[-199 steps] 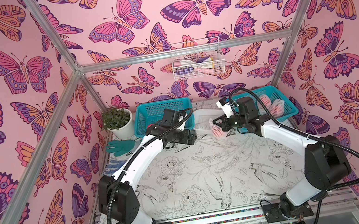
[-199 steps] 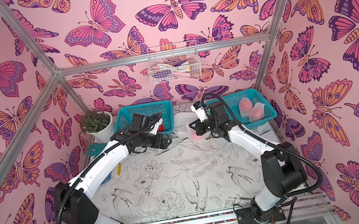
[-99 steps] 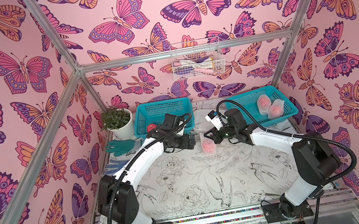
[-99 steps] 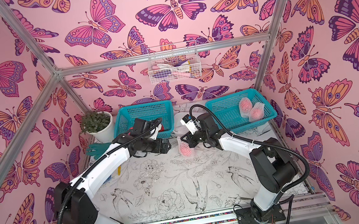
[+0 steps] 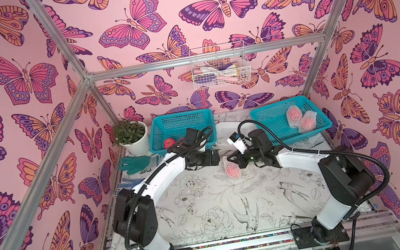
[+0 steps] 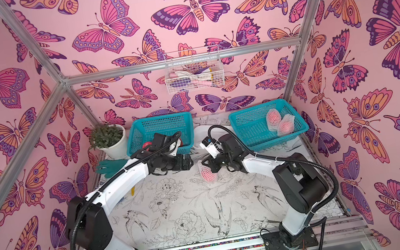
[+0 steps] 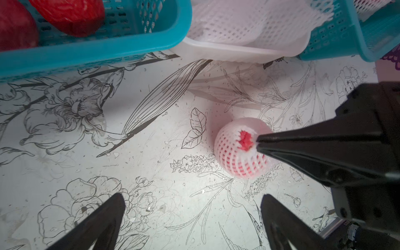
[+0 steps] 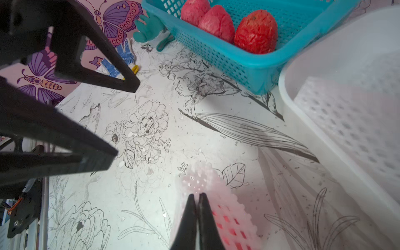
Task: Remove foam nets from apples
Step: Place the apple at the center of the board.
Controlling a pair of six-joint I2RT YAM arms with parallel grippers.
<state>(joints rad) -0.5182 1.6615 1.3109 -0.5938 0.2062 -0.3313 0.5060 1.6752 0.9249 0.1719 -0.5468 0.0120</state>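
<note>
Roughly halfway: three apples [image 8: 218,23] are bared, two not yet — a sixth's net [image 7: 231,160] is pinched by the closed right gripper [image 7: 257,141], the left gripper [image 7: 193,195] spread wide, empty.

1. Both top views look steeply down from high in front, far off — whole table [image 5: 207,211], nearly identical.
2. Both wrist views sit close above it, sharing the netted apple [image 7: 231,155] and white tub [image 7: 238,52].
</note>
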